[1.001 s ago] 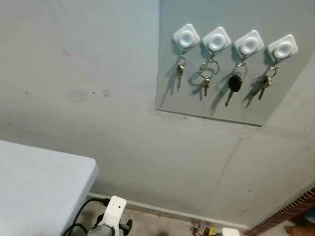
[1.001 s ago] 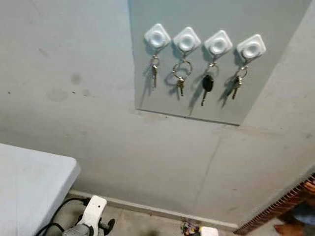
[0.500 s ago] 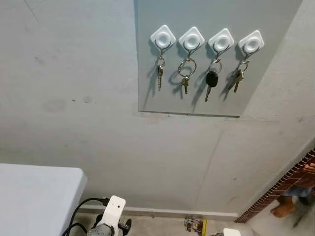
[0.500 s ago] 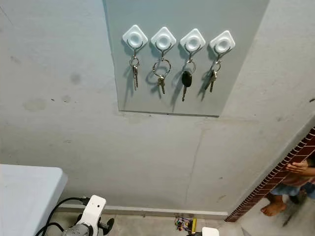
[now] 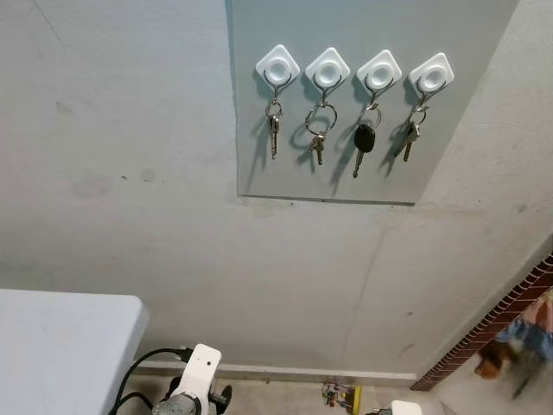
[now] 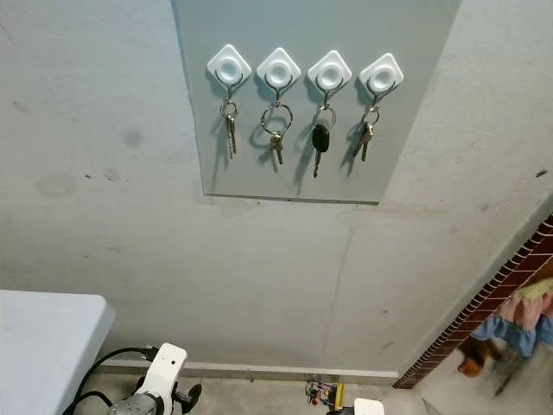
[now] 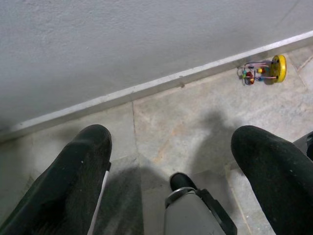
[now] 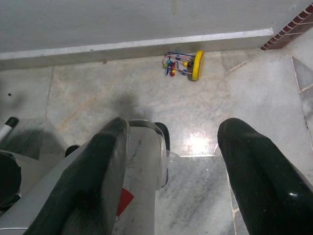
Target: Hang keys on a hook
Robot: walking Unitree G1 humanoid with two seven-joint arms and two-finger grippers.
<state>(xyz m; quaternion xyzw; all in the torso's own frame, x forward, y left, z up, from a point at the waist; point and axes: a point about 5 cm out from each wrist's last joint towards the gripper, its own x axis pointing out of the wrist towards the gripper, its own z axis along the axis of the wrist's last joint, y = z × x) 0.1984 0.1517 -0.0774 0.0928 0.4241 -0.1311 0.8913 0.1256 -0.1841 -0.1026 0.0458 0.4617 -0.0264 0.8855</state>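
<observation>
Four white diamond-shaped hooks (image 5: 327,69) sit in a row on a grey panel (image 5: 259,164) high on the wall. A bunch of keys hangs from each: a plain key (image 5: 273,134), a key on a big ring (image 5: 318,143), a black-headed key (image 5: 364,140) and a small pair (image 5: 409,138). Both arms hang low by the floor. My left gripper (image 7: 171,134) is open with nothing between its fingers, and so is my right gripper (image 8: 176,125). The left arm's white wrist (image 5: 197,380) pokes in at the bottom of the left eye view.
A white table (image 5: 60,346) fills the lower left corner. A bead-maze toy (image 8: 185,63) with a yellow disc lies on the stone floor by the baseboard. A brick wall edge (image 5: 510,311) runs at the right, with a blurred person (image 5: 523,337) beside it.
The camera has turned and levelled, so the key panel now sits further left in the picture. The person at the right has moved and is blurred. Keys are unchanged; both arms have moved slightly.
</observation>
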